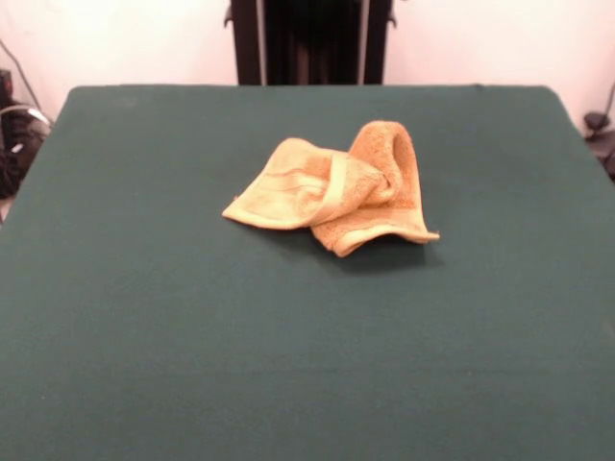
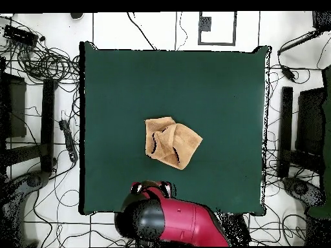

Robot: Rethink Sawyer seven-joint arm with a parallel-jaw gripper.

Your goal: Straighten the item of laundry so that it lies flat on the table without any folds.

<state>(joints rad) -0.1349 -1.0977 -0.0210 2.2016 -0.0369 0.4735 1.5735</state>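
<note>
1. The yellow-orange terry towel (image 1: 336, 190) (image 2: 171, 143) lies crumpled near the middle of the green table (image 1: 192, 336) (image 2: 220, 84); one part humps up, folded over.
2. The red and black arm (image 2: 174, 223) sits drawn back at the robot's edge; its gripper points down beneath it, with the jaws wide open.

The towel (image 1: 336, 192) sat on the table (image 1: 144, 317) pretty much in the middle, well away from all four edges and corners. In the front view it was a bit closer to the far edge than the near one, bunched up, with one part humped up on its right side and a flatter flap spreading left. From overhead, the arm (image 2: 171, 219) hung over the bottom edge of the table, near the middle of that edge, well apart from the towel. Cables (image 2: 45, 61) lay on the floor off the table's left and right edges.
</note>
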